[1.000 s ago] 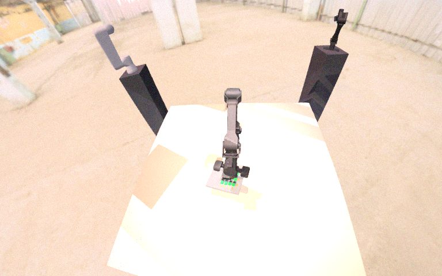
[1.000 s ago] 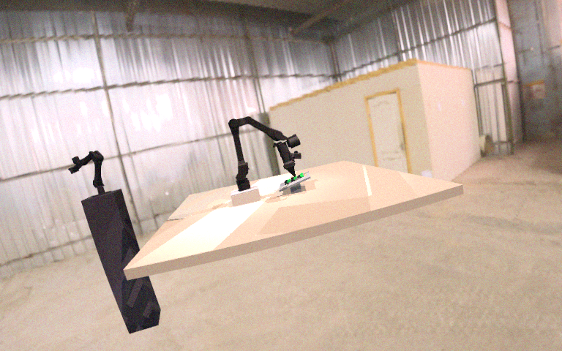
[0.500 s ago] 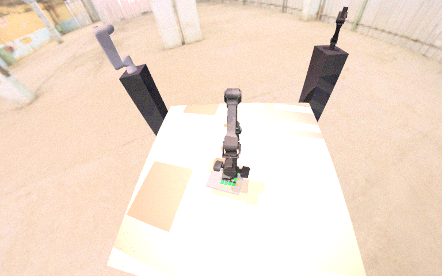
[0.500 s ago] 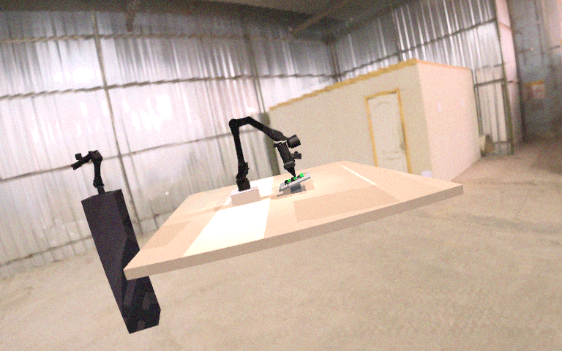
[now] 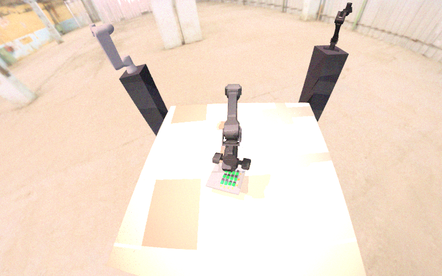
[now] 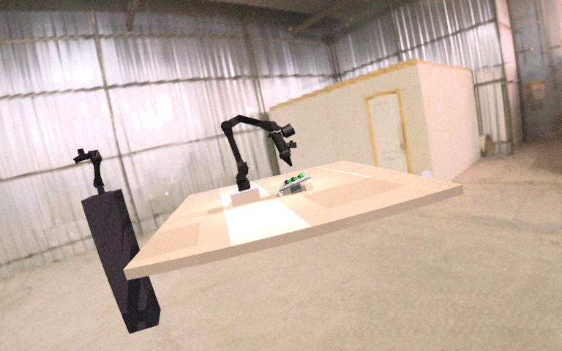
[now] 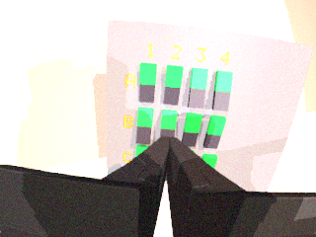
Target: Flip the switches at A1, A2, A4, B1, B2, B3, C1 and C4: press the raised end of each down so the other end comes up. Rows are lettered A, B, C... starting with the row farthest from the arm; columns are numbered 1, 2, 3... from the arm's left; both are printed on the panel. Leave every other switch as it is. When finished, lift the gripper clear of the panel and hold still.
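Note:
The tilted light panel point(image 5: 213, 180) point(image 7: 276, 94) carries switches with a green far half and a dark near half. In the wrist view, A1 point(image 7: 147, 75), A2 point(image 7: 173, 77), A3 point(image 7: 198, 80) and A4 point(image 7: 222, 82) show whole. B1 point(image 7: 144, 118), B3 point(image 7: 192, 123) and B4 point(image 7: 215, 126) show below them; B2 point(image 7: 169, 119) is partly covered. C1 point(image 7: 141, 149) and C4 point(image 7: 209, 160) show only in part; C2 and C3 are hidden. Which ends are raised is unclear. My gripper point(image 6: 290, 165) point(image 7: 168, 144) is shut and empty, above the panel, not touching it.
The panel stands on the table point(image 5: 277, 221) point(image 6: 265, 223) in front of the arm's base point(image 6: 245, 196). A grey arm point(image 5: 109, 48) and a black arm point(image 5: 337, 27) stand on dark pedestals point(image 5: 143, 97) point(image 5: 326, 71) beyond the table.

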